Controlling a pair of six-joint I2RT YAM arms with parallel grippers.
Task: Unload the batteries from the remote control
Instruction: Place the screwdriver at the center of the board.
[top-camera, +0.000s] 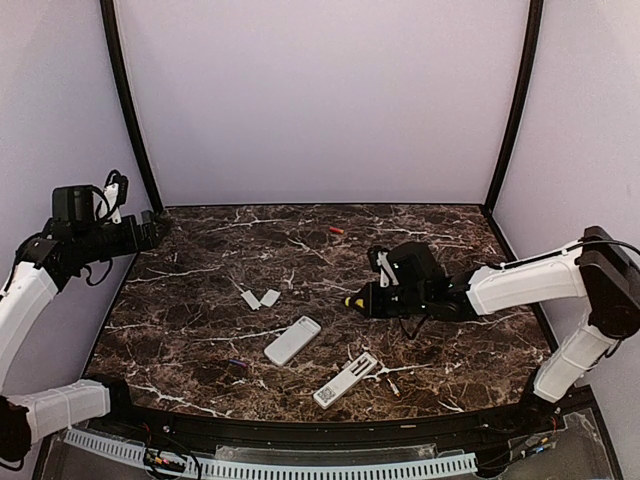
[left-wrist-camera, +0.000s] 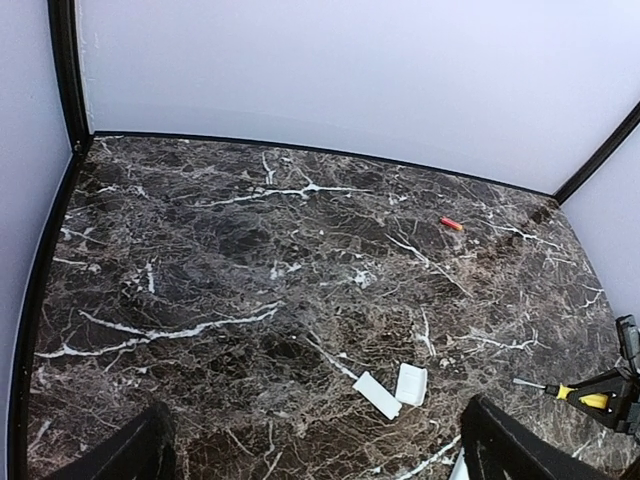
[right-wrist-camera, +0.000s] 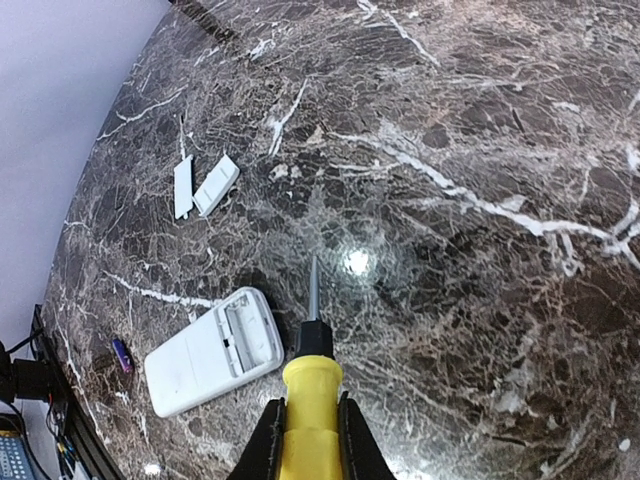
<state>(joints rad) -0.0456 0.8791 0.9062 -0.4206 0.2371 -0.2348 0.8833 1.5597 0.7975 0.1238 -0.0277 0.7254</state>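
Dark brown marble veined in white covers the table (top-camera: 200, 250), with pale walls closing it in on three sides. You have one red battery (top-camera: 336, 230) lying alone near the back wall, well apart from everything else. A purple battery (right-wrist-camera: 121, 354) lies near the front, just beside the white remote (right-wrist-camera: 200, 360) but not touching it. That remote lies face down with its battery bay uncovered, and from the right wrist view the bay looks empty. A second remote (top-camera: 345, 380) lies diagonally to its right, near the front edge. Its bay end is too small to read, so you cannot tell whether cells sit in it. A pale speck (top-camera: 392, 386) just beside it may be another battery. Two battery covers (top-camera: 260, 298) lie side by side behind the first remote, touching or nearly so.

Your right gripper (right-wrist-camera: 310, 440) is clamped on the yellow-handled screwdriver (right-wrist-camera: 310, 385), with a finger pressed on either side of the handle. The shaft points at the marble just beside the open end of the first remote, and you cannot tell whether the tip touches. The bottom edge of that view cuts the fingers off. Your left gripper (left-wrist-camera: 318, 450) hangs above the table's left edge toward the back, jaws spread wide with nothing between them. Only its two dark fingertips (left-wrist-camera: 140, 450) show, at the bottom of its own view.
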